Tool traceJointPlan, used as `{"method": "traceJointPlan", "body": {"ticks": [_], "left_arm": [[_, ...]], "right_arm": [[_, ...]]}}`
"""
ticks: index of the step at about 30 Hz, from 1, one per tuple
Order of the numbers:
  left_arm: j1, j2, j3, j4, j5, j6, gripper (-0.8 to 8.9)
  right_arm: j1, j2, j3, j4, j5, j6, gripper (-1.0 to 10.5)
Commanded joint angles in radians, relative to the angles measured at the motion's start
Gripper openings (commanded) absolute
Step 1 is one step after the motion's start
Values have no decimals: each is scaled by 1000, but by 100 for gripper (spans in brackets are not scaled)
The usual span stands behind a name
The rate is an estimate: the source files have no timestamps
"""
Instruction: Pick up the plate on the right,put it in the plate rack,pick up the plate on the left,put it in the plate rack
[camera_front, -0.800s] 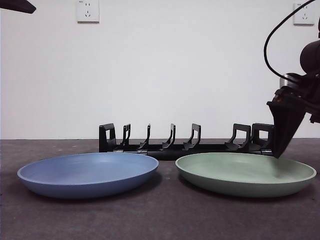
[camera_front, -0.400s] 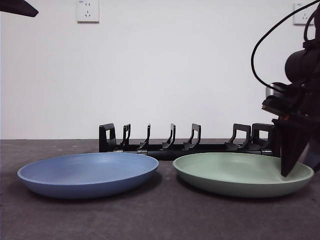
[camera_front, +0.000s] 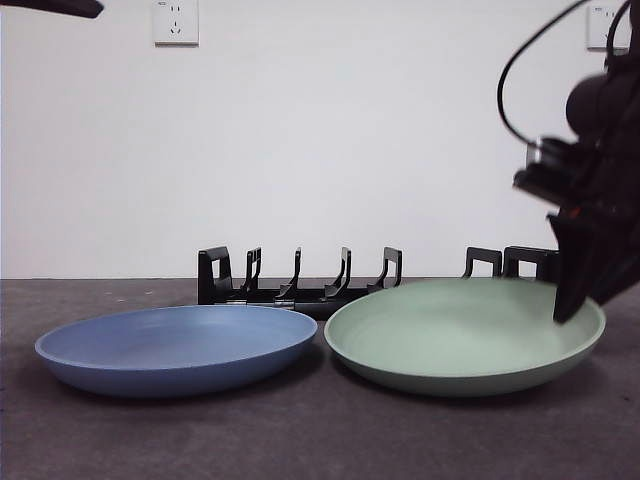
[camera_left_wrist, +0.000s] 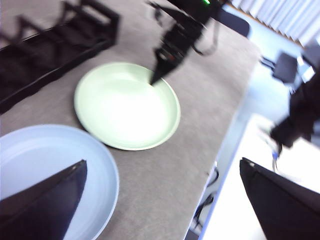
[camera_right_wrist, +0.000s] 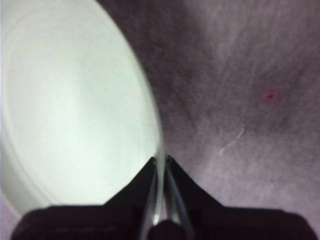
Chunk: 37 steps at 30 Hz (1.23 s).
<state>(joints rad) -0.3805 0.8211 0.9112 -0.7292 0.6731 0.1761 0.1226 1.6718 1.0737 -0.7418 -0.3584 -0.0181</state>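
The green plate (camera_front: 450, 335) on the right is tilted, its right edge lifted off the table and its left edge still down. My right gripper (camera_front: 568, 305) is shut on that raised rim, with one jaw inside the plate (camera_right_wrist: 75, 115) and one outside. In the left wrist view the same gripper (camera_left_wrist: 154, 80) pinches the plate's far rim (camera_left_wrist: 125, 107). On the left, the blue plate (camera_front: 175, 345) lies flat. Behind both plates stands the black plate rack (camera_front: 300, 290). My left gripper (camera_left_wrist: 162, 162) hangs open high above the table, holding nothing.
The left arm shows only as a black tip (camera_front: 50, 7) at the top left corner. The table's edge (camera_left_wrist: 220, 150) runs close beside the green plate. Wall sockets (camera_front: 175, 22) are on the white wall behind.
The right gripper has closed on the green plate's right rim and raised it. The plate has tipped up and slid a little left, toward the blue plate.
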Motion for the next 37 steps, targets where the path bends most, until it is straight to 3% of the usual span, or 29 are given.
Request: {"method": "traceJointPlan", "body": {"ticks": [1, 9, 18, 23, 29, 37], "left_arm": [[-50, 0, 2, 2, -29, 121, 674], [-215, 28, 2, 51, -195, 282, 674], [-457, 104, 2, 222, -631, 579, 674], [-567, 178, 2, 356, -826, 806, 674], [-636, 279, 2, 424, -914, 983, 655], [-672, 364, 2, 484, -949, 1014, 621]], "right_arm": [[0, -66, 33, -46, 25, -16, -17], [1, -213, 241, -253, 4, -41, -17], [2, -229, 414, -420, -67, -47, -17], [3, -229, 422, -452, -114, -46, -17], [34, -229, 422, -483, -124, -45, -17], [35, -229, 422, -489, -163, -46, -17]]}}
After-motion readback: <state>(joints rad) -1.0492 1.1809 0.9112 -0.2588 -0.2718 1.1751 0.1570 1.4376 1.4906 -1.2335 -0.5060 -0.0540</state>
